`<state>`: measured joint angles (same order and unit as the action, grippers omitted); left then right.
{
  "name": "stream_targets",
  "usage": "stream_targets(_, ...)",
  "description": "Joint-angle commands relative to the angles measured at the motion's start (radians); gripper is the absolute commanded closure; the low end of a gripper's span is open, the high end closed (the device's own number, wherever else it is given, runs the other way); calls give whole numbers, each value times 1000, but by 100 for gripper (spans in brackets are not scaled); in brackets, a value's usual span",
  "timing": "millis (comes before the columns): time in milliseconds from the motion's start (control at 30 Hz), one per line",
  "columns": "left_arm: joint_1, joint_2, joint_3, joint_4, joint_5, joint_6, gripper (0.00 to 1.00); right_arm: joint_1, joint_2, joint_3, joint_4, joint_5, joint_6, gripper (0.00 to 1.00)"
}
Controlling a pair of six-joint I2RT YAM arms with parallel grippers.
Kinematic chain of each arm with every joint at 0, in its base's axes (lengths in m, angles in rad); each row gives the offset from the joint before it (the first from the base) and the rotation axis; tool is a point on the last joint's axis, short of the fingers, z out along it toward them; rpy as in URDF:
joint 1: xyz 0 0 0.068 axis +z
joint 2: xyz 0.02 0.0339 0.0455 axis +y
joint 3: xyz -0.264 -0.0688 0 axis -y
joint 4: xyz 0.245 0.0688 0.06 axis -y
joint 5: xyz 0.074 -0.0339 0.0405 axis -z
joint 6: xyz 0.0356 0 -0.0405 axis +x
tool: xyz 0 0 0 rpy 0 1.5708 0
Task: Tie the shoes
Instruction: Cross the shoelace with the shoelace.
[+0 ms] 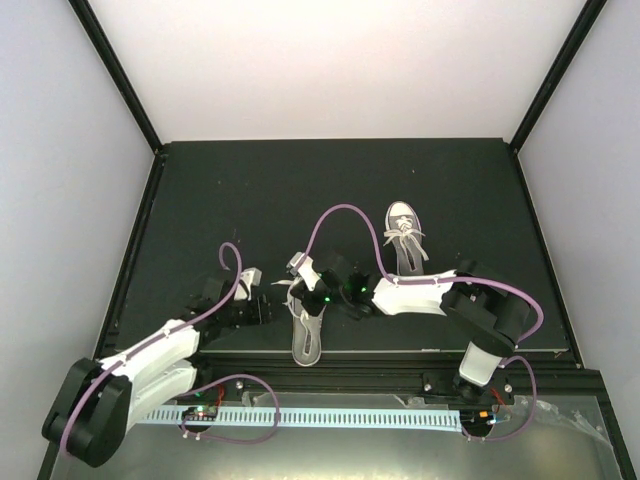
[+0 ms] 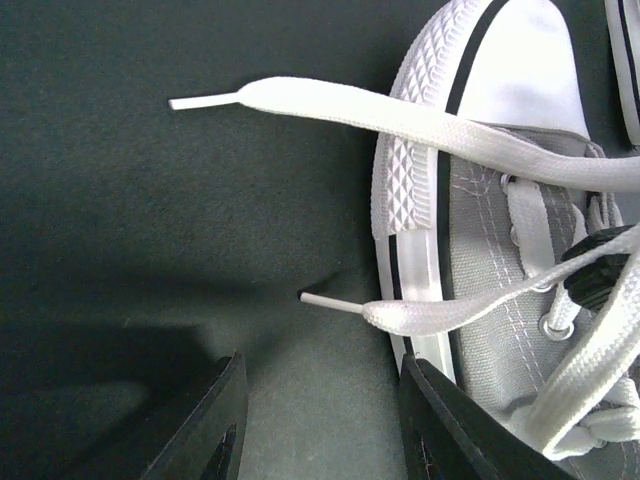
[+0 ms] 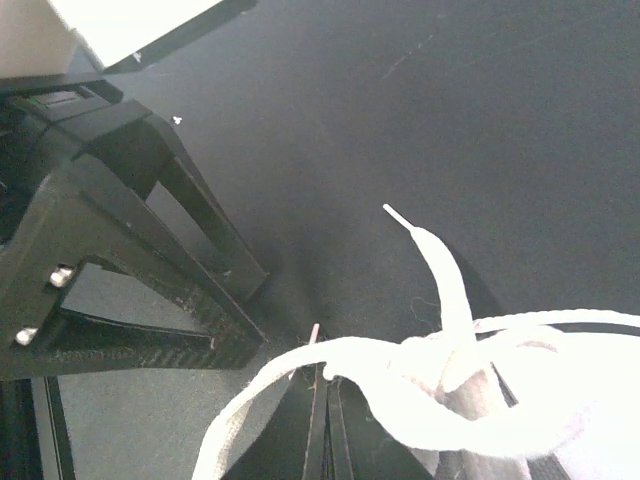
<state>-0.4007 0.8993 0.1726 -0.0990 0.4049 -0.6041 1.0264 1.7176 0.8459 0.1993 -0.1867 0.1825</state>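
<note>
Top view: the near shoe [image 1: 307, 335] lies at 6 o'clock on the table [image 1: 200, 200]. The far shoe [image 1: 405, 232] is between its 1 and 2 o'clock, well apart. The left gripper [image 1: 262, 305] sits at the near shoe's 9 o'clock and the right gripper [image 1: 322, 288] is over its upper end.

Left wrist: I see the jaws apart with nothing between them, and the shoe at 3 o'clock.

Right wrist: the jaws are together, pinching a lace [image 3: 260, 393].

Overhead looks down; wrist views close, sharing near shoe [image 1: 308, 340]
</note>
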Motion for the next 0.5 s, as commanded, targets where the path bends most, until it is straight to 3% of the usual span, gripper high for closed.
stream_targets(0,-9,53,7,135,66,63,56,-6,9,14,26,-14,4,98)
stream_targets(467,-25,157,25,245,176,143,56,-9,20,24,19,-18,6,98)
